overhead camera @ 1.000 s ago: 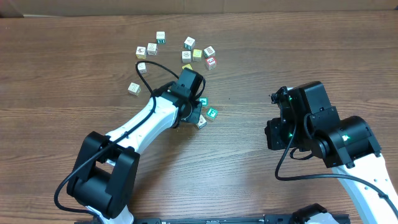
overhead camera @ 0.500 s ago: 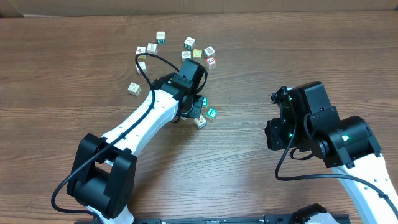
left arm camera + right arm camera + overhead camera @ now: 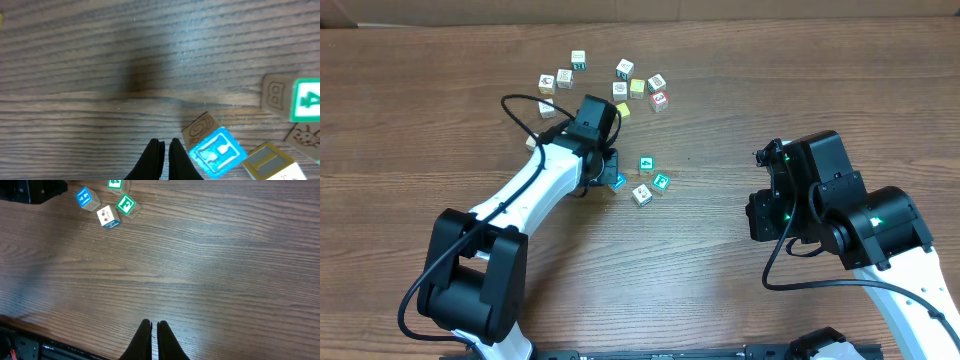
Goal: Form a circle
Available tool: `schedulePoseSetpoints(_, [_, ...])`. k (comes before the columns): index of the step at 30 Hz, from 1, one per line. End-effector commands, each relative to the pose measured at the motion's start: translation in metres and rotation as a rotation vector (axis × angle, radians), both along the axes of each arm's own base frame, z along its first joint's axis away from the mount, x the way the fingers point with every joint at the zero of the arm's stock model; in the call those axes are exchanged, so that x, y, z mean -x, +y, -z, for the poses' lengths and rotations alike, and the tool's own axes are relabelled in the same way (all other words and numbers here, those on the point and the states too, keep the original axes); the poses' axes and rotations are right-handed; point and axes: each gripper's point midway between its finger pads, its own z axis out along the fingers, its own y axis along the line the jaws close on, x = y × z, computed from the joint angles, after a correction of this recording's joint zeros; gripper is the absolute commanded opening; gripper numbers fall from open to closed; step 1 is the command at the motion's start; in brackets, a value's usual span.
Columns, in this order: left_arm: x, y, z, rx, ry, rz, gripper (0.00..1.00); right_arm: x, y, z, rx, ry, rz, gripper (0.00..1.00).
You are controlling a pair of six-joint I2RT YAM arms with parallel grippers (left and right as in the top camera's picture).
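Note:
Four small picture cubes sit in a loose cluster at mid-table: a blue-faced cube (image 3: 617, 182), a teal cube (image 3: 646, 163), a green cube (image 3: 661, 182) and a whitish cube (image 3: 641, 195). Small gaps show between them. My left gripper (image 3: 164, 145) is shut and empty, low over bare wood, just left of the blue-faced cube (image 3: 217, 152), whose corner nearly meets one finger. My right gripper (image 3: 151, 325) is shut on nothing, well to the right of the cluster, which appears in the right wrist view as the blue cube (image 3: 84, 197), green cube (image 3: 125, 204) and whitish cube (image 3: 107, 216).
Several loose white, yellow and red cubes lie scattered toward the back, such as a white one (image 3: 578, 59), a yellow one (image 3: 637, 87) and a red one (image 3: 659, 99). One more white cube (image 3: 533, 143) sits beside the left arm. The right arm's body (image 3: 830, 200) stands at right.
My left arm has swung left and back off the cluster, uncovering the teal and blue-faced cubes. The green and whitish cubes stay put. The right arm has not moved.

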Motion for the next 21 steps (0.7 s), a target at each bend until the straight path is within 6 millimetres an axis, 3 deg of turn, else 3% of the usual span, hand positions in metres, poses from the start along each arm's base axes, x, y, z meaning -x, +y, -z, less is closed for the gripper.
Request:
schedulePoseSetpoints(1, [0.01,-0.009,0.012,0.034,0.035,0.058,0.04,-0.002,0.0,-0.013,-0.018,-0.044,-0.002,0.04])
schedulePoseSetpoints(21, [0.012,-0.013,0.022,0.066,0.031,0.063,0.04,-0.002,0.0,-0.013,-0.018,-0.044,-0.002,0.04])
